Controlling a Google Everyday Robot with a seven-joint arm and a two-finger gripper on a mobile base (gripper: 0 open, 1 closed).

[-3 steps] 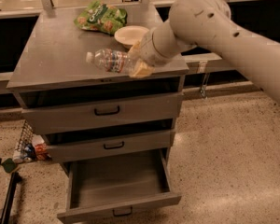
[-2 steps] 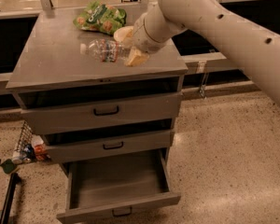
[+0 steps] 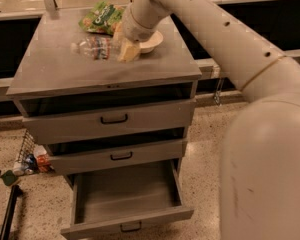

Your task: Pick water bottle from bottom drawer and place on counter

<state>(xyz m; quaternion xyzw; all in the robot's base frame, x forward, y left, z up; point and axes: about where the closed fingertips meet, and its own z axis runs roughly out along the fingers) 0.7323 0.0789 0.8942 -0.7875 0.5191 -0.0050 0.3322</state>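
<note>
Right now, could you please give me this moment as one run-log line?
end effector: gripping bottle over counter | bottom drawer: open, empty | phase: placing

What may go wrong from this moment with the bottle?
1. The bottle lies sideways over the counter, by the end effector; if let go here, it may roll.
2. The bowl and bag sit close to the end effector; pulling back may knock them.
3. The bottom drawer stands open; the base may bump it.

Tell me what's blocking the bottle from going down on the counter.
Nothing visible. The bottle lies sideways over bare counter, the gripper at its end nearer the bowl. The bowl and green bag sit beyond it, not beneath.
</note>
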